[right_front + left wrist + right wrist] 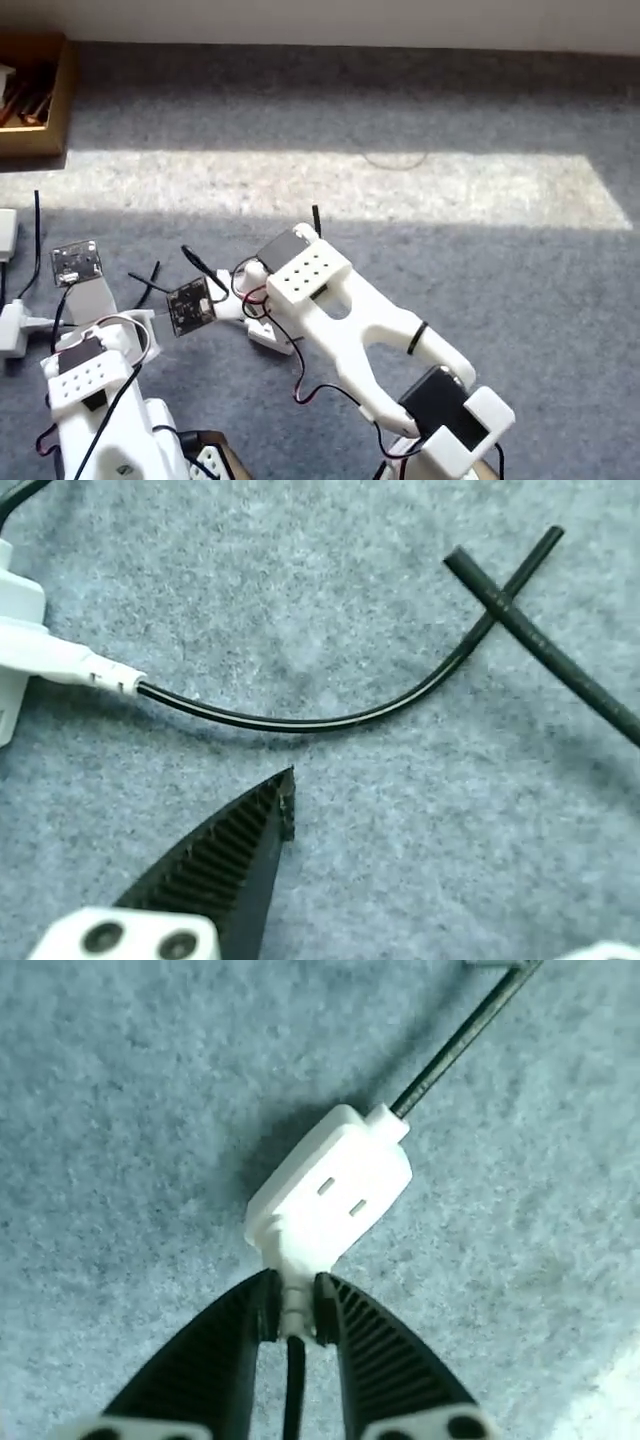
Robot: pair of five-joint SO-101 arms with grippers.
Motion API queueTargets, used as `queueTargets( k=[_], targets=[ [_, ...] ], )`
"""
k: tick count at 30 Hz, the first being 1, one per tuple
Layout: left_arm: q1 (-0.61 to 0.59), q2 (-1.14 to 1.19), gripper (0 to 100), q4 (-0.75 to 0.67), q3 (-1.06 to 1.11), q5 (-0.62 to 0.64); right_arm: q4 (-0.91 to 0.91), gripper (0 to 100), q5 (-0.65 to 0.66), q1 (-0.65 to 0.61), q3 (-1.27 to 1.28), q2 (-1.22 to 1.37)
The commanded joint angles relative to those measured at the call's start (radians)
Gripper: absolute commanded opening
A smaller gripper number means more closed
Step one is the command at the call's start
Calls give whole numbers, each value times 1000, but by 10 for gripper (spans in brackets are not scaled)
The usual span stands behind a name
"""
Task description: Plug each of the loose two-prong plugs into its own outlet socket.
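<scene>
The right end effector (pixel 296 1305) pinches a white plug (pixel 297 1318) (black-corded) touching the outlet socket (pixel 335 1190).

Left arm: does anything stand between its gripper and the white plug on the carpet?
Nothing visible does. Bare carpet lies between the left gripper and the white plug; a second black cable crosses its cord farther off.

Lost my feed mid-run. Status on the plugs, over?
Right end effector shut on plug, plug against white socket block, seating unclear. Left end effector open above carpet, white connector beside it. Crossed black cables nearby.
</scene>
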Motion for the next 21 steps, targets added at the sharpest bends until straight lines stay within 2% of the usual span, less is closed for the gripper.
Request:
queueTargets(
  k=[1, 4, 6, 8, 13, 14, 18, 21],
  targets=[
    [25, -12, 563, -12, -2, -8, -36, 80, -130, 1, -42, -18],
    [28, -13, 563, -14, -2, -6, 15, 225, -193, -10, -119, -50],
    [28, -8, 563, -15, -2, -6, 120, 310, -196, -30, -211, -71],
    [28, -7, 563, -15, -2, -8, 246, 354, -212, -42, -338, -93],
    [30, -15, 563, -15, 13, -8, 530, 354, -396, -28, -803, -133],
    [30, -15, 563, -15, 13, -8, 522, 354, -431, -12, -877, -143],
    [31, -15, 563, -15, 5, -8, 522, 354, -585, 122, -858, -223],
    [82, -7, 563, -9, -64, -66, 519, 354, -740, 326, -700, -269]
  ],
)
